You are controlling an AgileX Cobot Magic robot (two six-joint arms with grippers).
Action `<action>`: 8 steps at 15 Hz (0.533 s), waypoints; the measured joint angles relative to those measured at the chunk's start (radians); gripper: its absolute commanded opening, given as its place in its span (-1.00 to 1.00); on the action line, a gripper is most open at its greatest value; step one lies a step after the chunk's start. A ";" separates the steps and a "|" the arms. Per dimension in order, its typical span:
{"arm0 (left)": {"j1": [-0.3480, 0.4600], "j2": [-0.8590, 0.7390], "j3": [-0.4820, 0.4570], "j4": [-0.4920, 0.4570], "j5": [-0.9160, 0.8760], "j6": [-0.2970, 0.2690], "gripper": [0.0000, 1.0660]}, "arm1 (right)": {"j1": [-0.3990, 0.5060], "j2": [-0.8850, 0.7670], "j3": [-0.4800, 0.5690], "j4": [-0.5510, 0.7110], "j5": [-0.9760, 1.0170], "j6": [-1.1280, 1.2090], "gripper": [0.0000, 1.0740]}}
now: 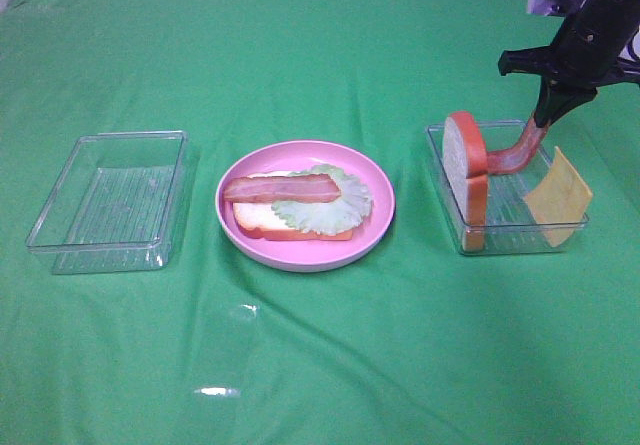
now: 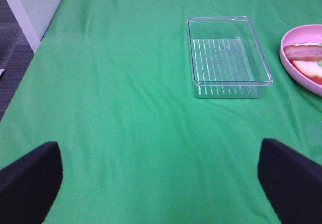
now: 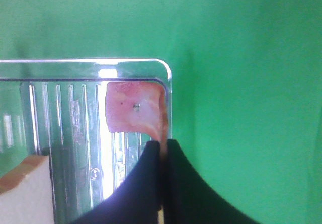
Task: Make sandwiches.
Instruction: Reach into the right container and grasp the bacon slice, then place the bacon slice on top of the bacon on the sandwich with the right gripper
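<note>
On the pink plate (image 1: pixel 380 227) lies a partial sandwich: a bread slice (image 1: pixel 262 221), lettuce (image 1: pixel 330 205) and a bacon strip (image 1: pixel 282 188) on top. In the right clear tray (image 1: pixel 575 223) a second bread slice (image 1: pixel 467 165) stands on edge and a yellow cheese square (image 1: pixel 558 197) leans on the rim. My right gripper (image 1: pixel 543 120) is shut on another bacon strip (image 1: pixel 517 152), lifting one end while the other end hangs into the tray; the strip also shows in the right wrist view (image 3: pixel 135 112). My left gripper (image 2: pixel 161 176) is open over bare cloth, out of the exterior high view.
An empty clear tray (image 1: pixel 112 200) sits left of the plate and also shows in the left wrist view (image 2: pixel 227 57). Green cloth covers the whole table. The table's edge and grey floor show in the left wrist view (image 2: pixel 20 38).
</note>
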 measured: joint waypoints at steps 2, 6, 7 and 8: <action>0.000 0.000 0.000 0.000 0.000 0.000 0.83 | 0.000 -0.044 0.000 0.014 0.018 0.000 -1.00; 0.000 0.000 0.000 0.000 0.000 0.000 0.83 | 0.005 -0.219 0.000 0.093 0.066 -0.021 -1.00; 0.000 0.000 0.000 0.000 0.000 0.000 0.83 | 0.018 -0.259 0.000 0.096 0.068 -0.025 -1.00; 0.000 0.000 0.000 0.000 0.000 0.000 0.83 | 0.037 -0.292 0.000 0.097 0.068 -0.026 -1.00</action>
